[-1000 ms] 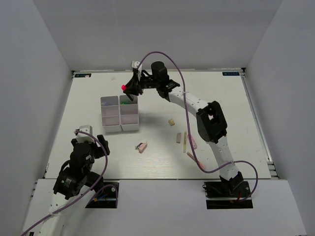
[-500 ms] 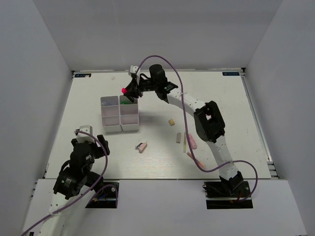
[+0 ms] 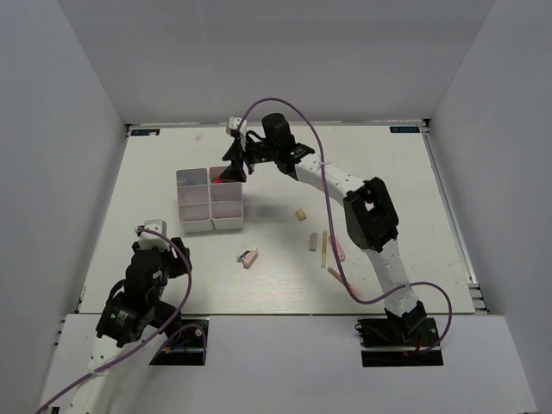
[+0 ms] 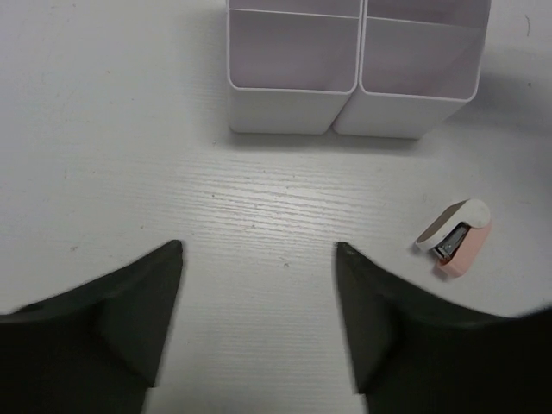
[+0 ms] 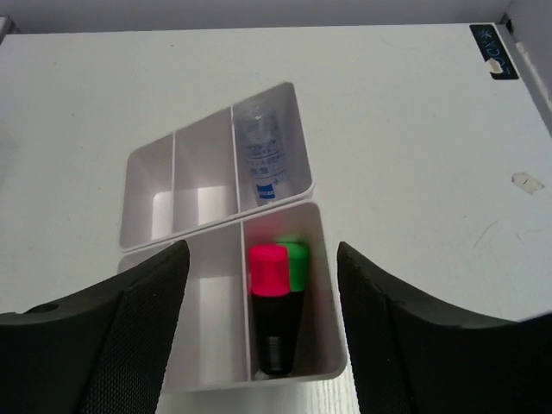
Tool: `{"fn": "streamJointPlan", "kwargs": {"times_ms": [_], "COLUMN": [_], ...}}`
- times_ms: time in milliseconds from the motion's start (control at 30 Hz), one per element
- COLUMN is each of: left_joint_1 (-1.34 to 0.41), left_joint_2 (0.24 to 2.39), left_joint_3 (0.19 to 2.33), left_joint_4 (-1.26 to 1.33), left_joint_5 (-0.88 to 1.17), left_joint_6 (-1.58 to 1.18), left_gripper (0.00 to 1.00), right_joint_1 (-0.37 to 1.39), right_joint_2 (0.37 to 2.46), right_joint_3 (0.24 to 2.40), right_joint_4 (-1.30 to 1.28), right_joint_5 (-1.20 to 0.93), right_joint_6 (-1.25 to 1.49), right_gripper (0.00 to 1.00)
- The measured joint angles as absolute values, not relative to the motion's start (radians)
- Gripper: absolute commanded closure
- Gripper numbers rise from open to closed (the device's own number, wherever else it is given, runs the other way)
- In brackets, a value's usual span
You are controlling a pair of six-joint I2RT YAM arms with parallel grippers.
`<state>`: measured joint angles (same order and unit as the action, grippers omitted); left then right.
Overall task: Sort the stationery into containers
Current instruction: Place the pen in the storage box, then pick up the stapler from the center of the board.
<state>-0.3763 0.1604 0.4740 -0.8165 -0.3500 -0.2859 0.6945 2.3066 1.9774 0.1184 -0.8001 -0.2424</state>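
Pink highlighter (image 5: 268,297), gripped above the tray (image 3: 210,226) 1 second ago, is now sitting in the far right compartment, cap up, touching the green highlighter (image 5: 297,263). Right claw (image 5: 261,248) is hanging released just over that compartment, its 2 fingers spread wide with nothing between them. Bottle (image 5: 263,159) is lying in the far left compartment; the other 4 compartments are showing nothing inside.

Left claw (image 4: 259,250) is hovering released over the near left of the table (image 3: 388,181), holding nothing. Stapler (image 4: 454,239) is lying to its right, near the tray's near wall but apart from it. Right of the tray, 3 erasers (image 3: 301,213) and 2 pencils (image 3: 324,248) are waiting on the table, well apart from the tray.

Trouble is likeliest on the way out. With the spread fingers hanging so close over the compartment walls, a sideways pull could be catching a wall and dragging or tipping the light tray. Cable (image 3: 285,97) looping over the right arm could also be snagging during the swing toward the erasers.
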Motion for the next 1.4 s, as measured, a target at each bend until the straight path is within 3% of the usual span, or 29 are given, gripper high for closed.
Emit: {"fn": "streamJointPlan", "kwargs": {"times_ms": [33,67,100,167,267,300,367,467,533,567,667,700,733,767,1000,1400], "left_joint_1": [-0.376,-0.376,-0.376,-0.376,-0.376,-0.376,-0.376,-0.38,-0.392,-0.404,-0.454,-0.478,-0.502,-0.528,-0.712,-0.756], "left_joint_2": [0.163,0.168,0.179,0.214,0.294,0.329,0.405,0.554,0.649,0.687,0.784,0.806,0.829,0.852,1.06,1.358], "left_joint_3": [0.469,0.464,0.462,0.453,0.447,0.445,0.445,0.448,0.456,0.459,0.476,0.485,0.498,0.514,0.599,0.719], "left_joint_4": [-0.808,-0.8,-0.794,-0.772,-0.737,-0.718,-0.677,-0.614,-0.586,-0.561,-0.518,-0.505,-0.492,-0.485,-0.383,-0.335], "left_joint_5": [-0.34,-0.324,-0.3,-0.234,-0.108,-0.066,0.011,0.131,0.188,0.213,0.245,0.249,0.249,0.249,0.132,-0.039], "left_joint_6": [-0.287,-0.28,-0.272,-0.264,-0.25,-0.25,-0.251,-0.245,-0.229,-0.22,-0.19,-0.174,-0.158,-0.139,0.02,0.152], "left_gripper": [0.33,0.37,0.39,0.5,0.42,0.39,0.3,0.25,0.25,0.2,0.16,0.15,0.15,0.15,0.11,0.11], "right_joint_1": [0.694,0.693,0.693,0.689,0.666,0.649,0.6,0.529,0.518,0.509,0.477,0.462,0.447,0.433,0.392,0.385], "right_joint_2": [2.291,2.269,2.243,2.161,1.961,1.855,1.64,1.37,1.232,1.174,1.114,1.111,1.11,1.112,1.154,1.17], "right_joint_3": [1.97,1.966,1.966,1.954,1.836,1.724,1.482,1.156,0.969,0.894,0.812,0.801,0.794,0.79,0.802,0.824], "right_joint_4": [0.097,0.042,-0.023,-0.184,-0.374,-0.39,-0.442,-0.482,-0.477,-0.496,-0.55,-0.55,-0.553,-0.555,-0.596,-0.637], "right_joint_5": [-0.799,-0.794,-0.781,-0.715,-0.604,-0.592,-0.592,-0.589,-0.586,-0.596,-0.611,-0.611,-0.613,-0.614,-0.612,-0.609], "right_joint_6": [-0.24,-0.236,-0.237,-0.21,-0.196,-0.199,-0.2,-0.221,-0.25,-0.264,-0.294,-0.302,-0.308,-0.322,-0.375,-0.399], "right_gripper": [0.55,0.9,1.0,1.0,1.0,0.84,0.11,0.12,0.62,1.0,1.0,0.47,0.28,0.2,0.18,0.18]}}
